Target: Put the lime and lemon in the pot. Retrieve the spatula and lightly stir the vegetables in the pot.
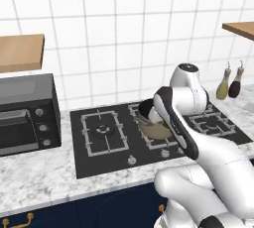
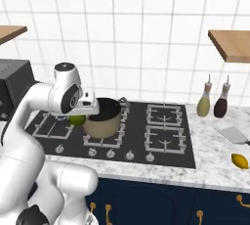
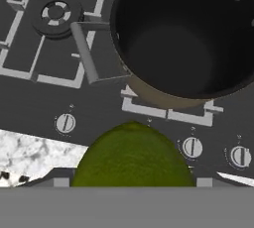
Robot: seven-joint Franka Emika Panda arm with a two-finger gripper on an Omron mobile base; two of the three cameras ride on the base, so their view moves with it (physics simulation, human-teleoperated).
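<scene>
The gripper (image 2: pixel 80 116) is clamped on the lime (image 3: pixel 133 155), jaws set wide around the fruit. It hangs above the front part of the hob (image 2: pixel 161 146), just left of the pot (image 2: pixel 103 119) as the right base view shows it. In the hand view the lime sits close against the camera, over the row of control knobs (image 3: pixel 192 147) at the hob's front edge, with the pot's dark, bare interior beyond it. The pot stands on a burner grate at the middle of the hob, toward its front edge.

The lemon (image 2: pixel 239 161) lies on the marble counter (image 2: pixel 219 168) near its front edge, well right of the hob. The spatula (image 2: pixel 234 134) rests on the same counter behind the lemon, toward the right edge. Two bottles (image 2: pixel 203 101) stand at the counter's back, by the tiled wall. A black oven (image 1: pixel 27 113) occupies the counter's left end.
</scene>
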